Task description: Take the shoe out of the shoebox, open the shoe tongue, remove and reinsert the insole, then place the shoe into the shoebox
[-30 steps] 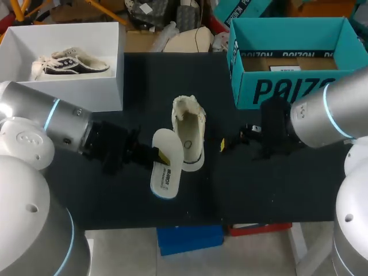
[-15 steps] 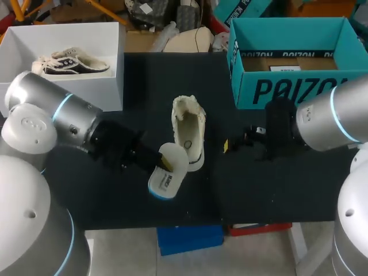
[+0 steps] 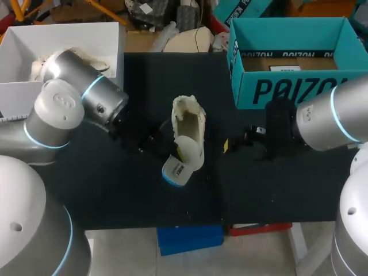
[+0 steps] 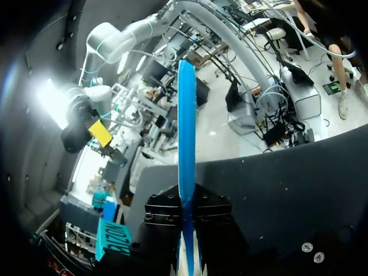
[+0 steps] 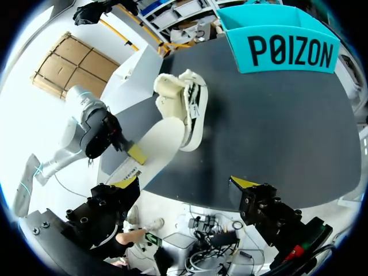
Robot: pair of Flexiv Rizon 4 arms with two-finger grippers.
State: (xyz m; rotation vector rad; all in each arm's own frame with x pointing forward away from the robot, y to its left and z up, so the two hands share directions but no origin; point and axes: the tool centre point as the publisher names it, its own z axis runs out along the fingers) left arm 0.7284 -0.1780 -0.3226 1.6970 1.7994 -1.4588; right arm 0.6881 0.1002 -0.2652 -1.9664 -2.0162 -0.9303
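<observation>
A cream fleece-lined shoe [image 3: 188, 118] lies on the black table [image 3: 276, 190], opening up. Its white insole [image 3: 185, 150], blue underneath, leans tilted over the shoe's heel end. My left gripper [image 3: 171, 150] is shut on the insole's edge from the left. In the left wrist view the insole [image 4: 186, 149] stands edge-on, pinched between the fingers of my left gripper [image 4: 187, 244]. My right gripper [image 3: 230, 144] hovers open to the right of the shoe, holding nothing. The right wrist view shows the shoe [image 5: 183, 103], the insole [image 5: 161, 146] and the wide-apart right gripper [image 5: 187, 184].
A white shoebox [image 3: 106, 86] at the back left holds another shoe [image 3: 92, 57], partly hidden by my left arm. An open teal box [image 3: 287, 86] stands at the back right. A blue bin [image 3: 190, 238] sits below the table's front edge.
My left arm swung in toward the middle, carrying the insole right and tipping it from flat onto the shoe's heel end. The right gripper stayed nearly still.
</observation>
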